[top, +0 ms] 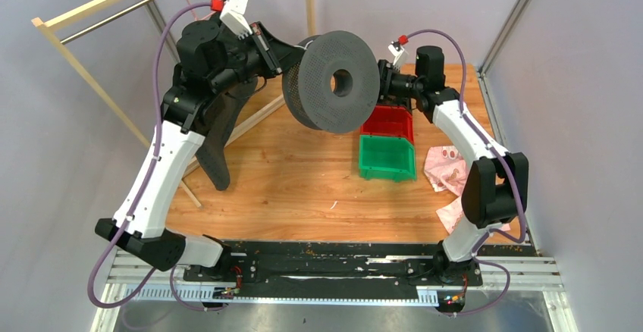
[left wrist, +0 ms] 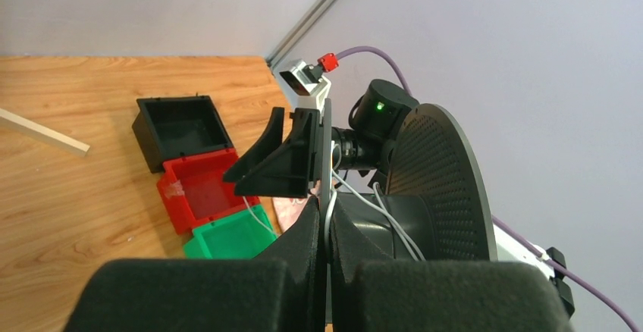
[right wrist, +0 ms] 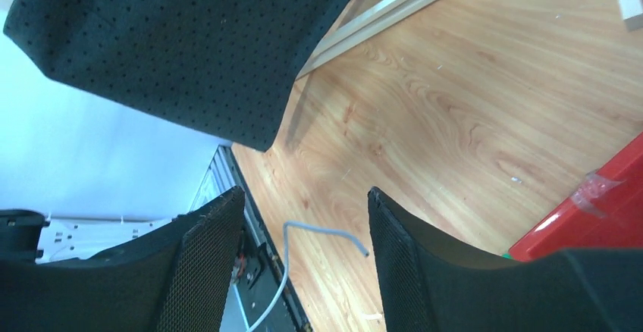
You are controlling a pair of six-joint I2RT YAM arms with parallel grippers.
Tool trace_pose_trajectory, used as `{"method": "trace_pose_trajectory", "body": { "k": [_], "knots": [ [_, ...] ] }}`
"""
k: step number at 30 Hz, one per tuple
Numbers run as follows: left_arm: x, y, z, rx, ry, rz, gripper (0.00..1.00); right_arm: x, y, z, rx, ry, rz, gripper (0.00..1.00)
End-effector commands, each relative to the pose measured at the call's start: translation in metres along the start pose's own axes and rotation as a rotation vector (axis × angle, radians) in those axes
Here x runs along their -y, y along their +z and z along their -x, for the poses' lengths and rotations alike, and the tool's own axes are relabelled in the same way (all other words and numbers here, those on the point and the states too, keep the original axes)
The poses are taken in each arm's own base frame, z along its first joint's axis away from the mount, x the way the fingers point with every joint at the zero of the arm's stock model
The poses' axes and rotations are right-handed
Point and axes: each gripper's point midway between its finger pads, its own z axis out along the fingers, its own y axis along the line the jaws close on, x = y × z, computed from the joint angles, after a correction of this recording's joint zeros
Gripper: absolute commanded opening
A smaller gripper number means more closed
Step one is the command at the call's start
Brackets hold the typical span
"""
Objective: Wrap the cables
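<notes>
1. The black perforated spool (top: 334, 82) is the biggest thing here. It is raised above the table (top: 288, 188), between my two grippers, and its flange hangs just above my right fingers (right wrist: 205, 264).
2. The red bin (top: 388, 122) and the green bin (top: 387, 158) sit on the table below my right gripper, touching each other. Neither plays any part at this moment.
3. My left gripper (left wrist: 326, 202) is pressed together. It pinches the rim of the spool.
4. My right gripper (right wrist: 305, 195) is spread and holds nothing.
5. The cable (left wrist: 373, 206) runs as two thin white strands from beside my left pinch in toward the spool's middle. In my right wrist view a loose pale-grey end curls in the gap beyond my fingers and touches neither of them.
6. I judge the wrapping to be at an early stage. I see only a strand or two lying on the spool and no built-up winding. Most of the turns are left to do, and the loose end has yet to be caught and laid on.
</notes>
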Motion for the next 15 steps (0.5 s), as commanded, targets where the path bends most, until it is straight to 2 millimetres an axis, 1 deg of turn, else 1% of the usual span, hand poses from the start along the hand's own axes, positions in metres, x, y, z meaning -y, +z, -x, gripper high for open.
{"method": "trace_pose_trajectory", "body": {
  "k": [1, 2, 6, 9, 13, 15],
  "knots": [
    [0.0272, -0.0058, 0.0218, 0.063, 0.036, -0.083, 0.00, -0.0168, -0.0117, -0.0082, -0.056, -0.049, 0.074, 0.61],
    [0.0265, -0.0049, 0.0215, 0.062, 0.036, -0.082, 0.00, -0.0168, -0.0129, -0.0099, -0.055, -0.051, 0.071, 0.58],
    [0.0256, -0.0020, 0.0214, 0.061, 0.031, -0.084, 0.00, -0.0169, -0.0138, -0.0131, -0.058, -0.050, 0.076, 0.40],
    [0.0257, 0.0001, 0.0215, 0.060, 0.031, -0.089, 0.00, -0.0150, -0.0129, -0.0119, -0.055, -0.049, 0.069, 0.32],
    [0.0244, 0.0016, 0.0217, 0.061, 0.031, -0.086, 0.00, -0.0161, -0.0130, -0.0105, -0.054, -0.049, 0.071, 0.15],
    [0.0229, 0.0021, 0.0220, 0.064, 0.030, -0.080, 0.00, -0.0122, -0.0155, -0.0101, -0.047, -0.046, 0.054, 0.07]
  ]
}}
